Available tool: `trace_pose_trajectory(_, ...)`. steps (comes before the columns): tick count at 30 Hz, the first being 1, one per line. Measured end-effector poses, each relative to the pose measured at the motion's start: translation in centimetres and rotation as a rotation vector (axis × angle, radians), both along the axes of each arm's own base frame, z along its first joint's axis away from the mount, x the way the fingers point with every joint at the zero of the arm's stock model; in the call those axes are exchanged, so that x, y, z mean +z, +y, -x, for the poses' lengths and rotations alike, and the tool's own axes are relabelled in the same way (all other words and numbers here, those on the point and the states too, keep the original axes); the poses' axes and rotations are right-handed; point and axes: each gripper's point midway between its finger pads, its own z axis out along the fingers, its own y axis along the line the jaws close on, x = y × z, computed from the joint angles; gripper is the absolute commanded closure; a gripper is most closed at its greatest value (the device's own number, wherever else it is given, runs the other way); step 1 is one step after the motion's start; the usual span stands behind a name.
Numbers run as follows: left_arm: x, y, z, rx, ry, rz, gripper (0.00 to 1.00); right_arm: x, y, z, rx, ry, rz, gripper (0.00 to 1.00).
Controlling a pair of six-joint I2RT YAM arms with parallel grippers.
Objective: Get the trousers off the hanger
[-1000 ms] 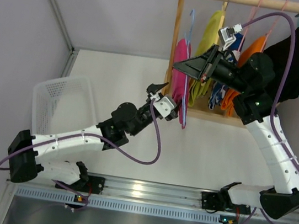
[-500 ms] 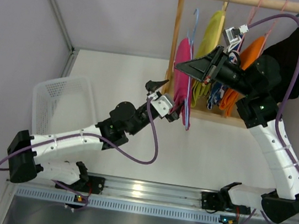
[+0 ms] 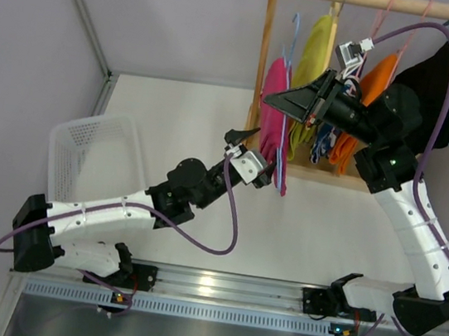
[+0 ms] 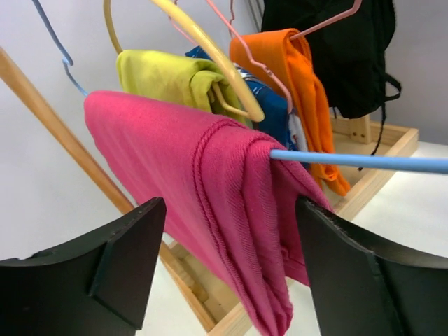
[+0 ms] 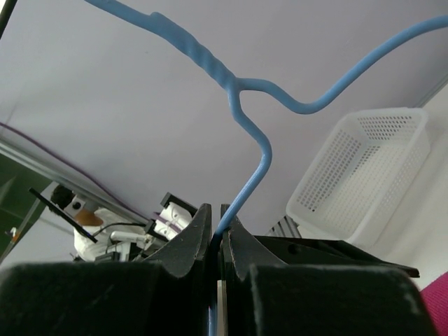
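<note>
Left end effector (image 4: 231, 245) spread wide, edges nearer the pink trousers (image 4: 196, 182); right end effector (image 5: 217, 238) pinched tight on blue hanger (image 5: 241, 105), sets up the pull-off.

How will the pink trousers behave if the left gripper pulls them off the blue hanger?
Probably floppy: the pink trousers sag in soft folds over the blue hanger. The knit looks grippy, so they may drag the thin hanger, though the right gripper pinches it.

Pale walls (image 3: 188, 12) enclose a white tabletop (image 3: 181, 120); rack (image 3: 398, 3) looks wooden.
</note>
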Motion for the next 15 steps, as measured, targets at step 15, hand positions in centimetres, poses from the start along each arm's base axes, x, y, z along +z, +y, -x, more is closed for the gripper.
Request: trace_pose_trajectory(15,-0.7,2.6,-3.6,0.113,0.050,-0.026,0.35,-0.9,-0.3,-0.2,-0.014,0.005,0.012,1.00)
